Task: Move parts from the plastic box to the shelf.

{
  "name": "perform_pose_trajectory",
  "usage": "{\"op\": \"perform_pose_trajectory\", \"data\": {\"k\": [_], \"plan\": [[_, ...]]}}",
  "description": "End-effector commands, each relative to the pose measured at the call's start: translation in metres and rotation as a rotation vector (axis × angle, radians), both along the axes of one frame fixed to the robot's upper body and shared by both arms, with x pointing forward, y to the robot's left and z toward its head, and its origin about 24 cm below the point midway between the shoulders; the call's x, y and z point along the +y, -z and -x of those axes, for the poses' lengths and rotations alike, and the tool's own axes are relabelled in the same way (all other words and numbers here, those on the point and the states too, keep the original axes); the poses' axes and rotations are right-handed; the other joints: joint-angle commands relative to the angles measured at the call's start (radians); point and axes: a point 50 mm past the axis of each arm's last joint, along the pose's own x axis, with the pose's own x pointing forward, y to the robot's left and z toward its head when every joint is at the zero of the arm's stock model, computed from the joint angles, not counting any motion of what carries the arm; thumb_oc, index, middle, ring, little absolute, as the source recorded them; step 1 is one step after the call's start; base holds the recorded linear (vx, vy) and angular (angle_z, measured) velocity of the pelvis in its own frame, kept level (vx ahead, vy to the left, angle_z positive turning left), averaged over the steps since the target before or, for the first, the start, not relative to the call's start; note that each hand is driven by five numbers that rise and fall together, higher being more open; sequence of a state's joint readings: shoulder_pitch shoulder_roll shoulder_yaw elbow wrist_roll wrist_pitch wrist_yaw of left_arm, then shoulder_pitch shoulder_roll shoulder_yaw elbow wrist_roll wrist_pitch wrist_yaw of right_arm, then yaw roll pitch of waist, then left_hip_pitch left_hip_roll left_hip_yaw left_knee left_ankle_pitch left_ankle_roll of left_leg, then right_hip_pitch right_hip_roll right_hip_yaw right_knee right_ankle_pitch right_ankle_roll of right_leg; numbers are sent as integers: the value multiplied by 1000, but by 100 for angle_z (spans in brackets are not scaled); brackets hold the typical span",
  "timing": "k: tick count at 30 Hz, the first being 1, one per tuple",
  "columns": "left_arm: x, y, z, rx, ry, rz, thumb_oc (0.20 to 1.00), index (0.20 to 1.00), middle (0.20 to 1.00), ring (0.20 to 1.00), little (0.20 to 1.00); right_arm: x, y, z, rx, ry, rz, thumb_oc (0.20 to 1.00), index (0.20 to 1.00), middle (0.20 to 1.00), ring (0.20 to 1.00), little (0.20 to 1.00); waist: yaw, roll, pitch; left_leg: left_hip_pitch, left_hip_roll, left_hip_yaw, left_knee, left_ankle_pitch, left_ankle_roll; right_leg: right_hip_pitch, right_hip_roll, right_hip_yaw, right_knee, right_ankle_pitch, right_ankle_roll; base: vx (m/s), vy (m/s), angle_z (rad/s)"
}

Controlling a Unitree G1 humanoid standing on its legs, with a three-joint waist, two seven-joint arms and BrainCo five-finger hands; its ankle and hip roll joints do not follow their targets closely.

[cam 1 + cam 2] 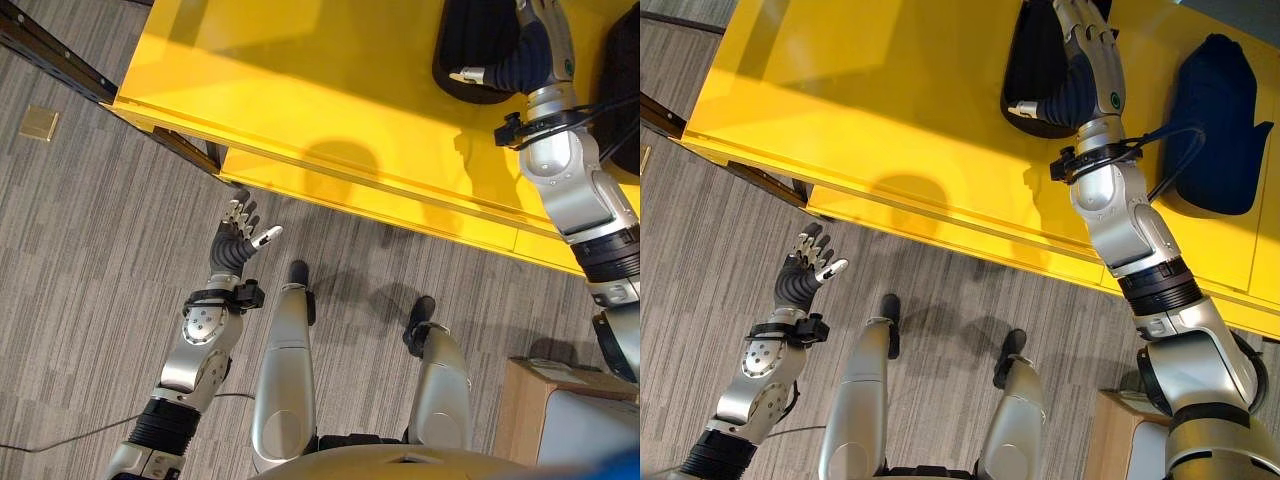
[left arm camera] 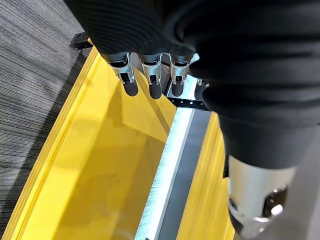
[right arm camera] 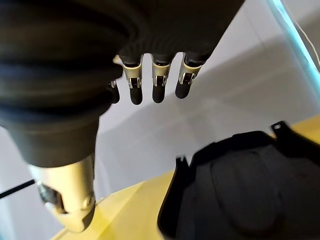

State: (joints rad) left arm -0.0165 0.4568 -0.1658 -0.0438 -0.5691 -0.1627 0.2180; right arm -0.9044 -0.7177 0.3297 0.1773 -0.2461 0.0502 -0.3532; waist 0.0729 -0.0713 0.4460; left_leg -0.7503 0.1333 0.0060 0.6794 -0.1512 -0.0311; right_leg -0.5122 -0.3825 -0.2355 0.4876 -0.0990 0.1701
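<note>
The flat yellow metal shelf (image 1: 330, 90) is being viewed from above, with grey wood-pattern flooring (image 1: 90, 240) lying in front of it. Two dark moulded plastic parts are being carried by the shelf surface. The first black moulded part (image 1: 1035, 70) is lying under the right hand, and the second dark blue-black moulded part (image 1: 1215, 125) is lying beside it, further to the robot's right, apart from the first.

The right hand (image 1: 1085, 35) is being held above the first part, with the arm extended over the shelf. In the right wrist view, the fingers (image 3: 159, 82) are being kept straight and spread, nothing is being gripped, and the black part (image 3: 240, 190) is seen below and clear of the fingertips.

The left hand (image 1: 240, 235) is being held over the floor, just in front of the shelf's front edge. Its fingers (image 2: 152, 75) are being kept relaxed and apart, with the thumb extended to the side; nothing is being held.

A light brown cardboard box (image 1: 525, 400) is standing on the floor at the robot's right side, near the shelf.
</note>
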Motion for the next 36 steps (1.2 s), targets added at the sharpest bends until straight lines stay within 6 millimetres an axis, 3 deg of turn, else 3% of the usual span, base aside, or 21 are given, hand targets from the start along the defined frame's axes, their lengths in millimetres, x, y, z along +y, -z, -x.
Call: {"op": "perform_pose_trajectory", "data": {"k": [1, 13, 23, 32, 36], "plan": [[5, -11, 5, -59, 8, -23, 1000, 1000, 1000, 1000, 1000, -1, -31, 5, -84, -59, -73, 1000, 1000, 1000, 1000, 1000, 17, 9, -11, 5, 40, -9, -42, 12, -40, 49, 1, 17, 57, -24, -12, 0, 0, 0], [8, -10, 7, -50, 8, -30, 1000, 1000, 1000, 1000, 1000, -16, -44, 3, -81, -2, -52, 1000, 1000, 1000, 1000, 1000, 17, 6, -7, 10, 42, -6, -48, 14, -41, 52, 4, 17, 50, -21, -12, 0, 0, 0], [7, -12, 7, -54, 27, -31, 1000, 1000, 1000, 1000, 1000, -26, -80, 6, -148, 117, 73, 1000, 1000, 1000, 1000, 1000, 18, -1, -3, 10, 45, -8, -51, 17, -42, 47, 5, 18, 56, -17, -10, 0, 0, 0], [9, -12, 7, -51, 30, -36, 1000, 1000, 1000, 1000, 1000, -21, -80, 7, -121, 124, 185, 1000, 1000, 1000, 1000, 1000, 15, -5, 0, 12, 43, -7, -51, 17, -41, 49, 5, 18, 54, -14, -10, 0, 0, 0], [11, -12, 7, -52, 32, -40, 1000, 1000, 1000, 1000, 1000, -15, -74, 11, -68, 25, 187, 1000, 1000, 1000, 1000, 1000, 13, -7, 3, 11, 42, -5, -52, 19, -40, 47, 4, 15, 51, -8, -9, 0, 0, 0]]}}
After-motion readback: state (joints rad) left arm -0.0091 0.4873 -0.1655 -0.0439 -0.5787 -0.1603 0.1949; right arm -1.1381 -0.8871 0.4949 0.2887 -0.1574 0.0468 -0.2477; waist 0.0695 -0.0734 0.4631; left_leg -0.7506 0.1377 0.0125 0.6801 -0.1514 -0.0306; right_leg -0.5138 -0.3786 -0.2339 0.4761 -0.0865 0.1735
